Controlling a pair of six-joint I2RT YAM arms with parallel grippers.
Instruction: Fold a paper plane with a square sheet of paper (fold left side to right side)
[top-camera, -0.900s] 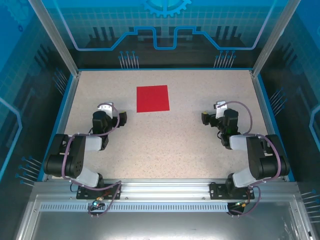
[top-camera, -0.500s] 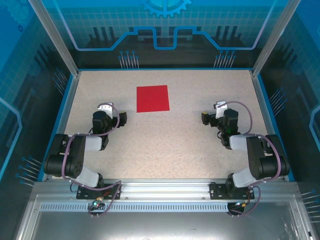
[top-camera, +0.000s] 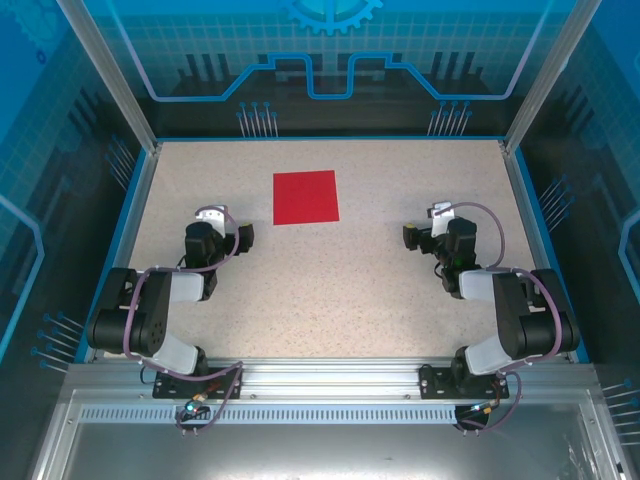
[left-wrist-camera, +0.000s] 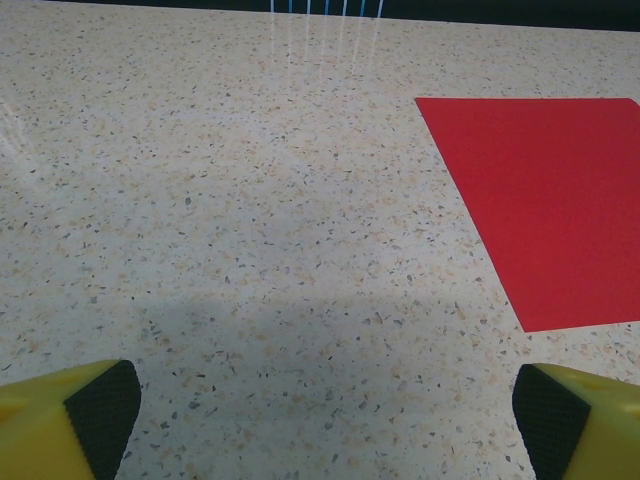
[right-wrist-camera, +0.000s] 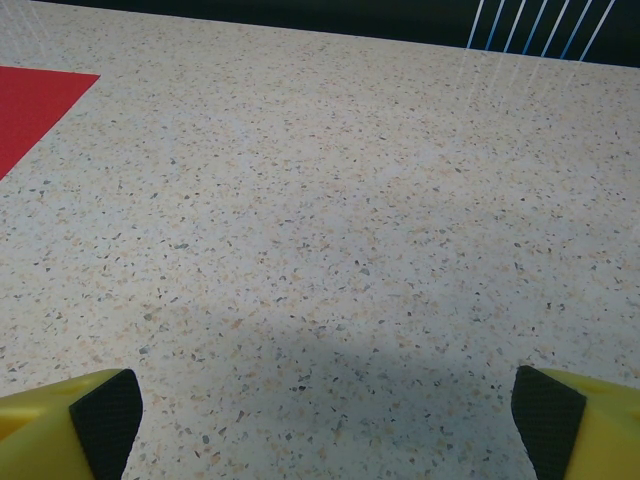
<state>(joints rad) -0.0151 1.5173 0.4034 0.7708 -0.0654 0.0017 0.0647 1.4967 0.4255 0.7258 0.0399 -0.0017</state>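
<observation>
Lying flat and uncreased on the table (top-camera: 350, 290), the square sheet of paper (top-camera: 306, 197) sits just ahead of the left gripper (left-wrist-camera: 325, 415) and off to its right. It is well off to the left of the right gripper (right-wrist-camera: 325, 415), so the left edge seems easiest for the left arm to reach. No fold is begun. Both grippers have their jaws spread wide over bare tabletop, with nothing between them. Each arm is folded back, elbow tucked near its base and wrist aimed forward and low, which I judge a ready pose.
</observation>
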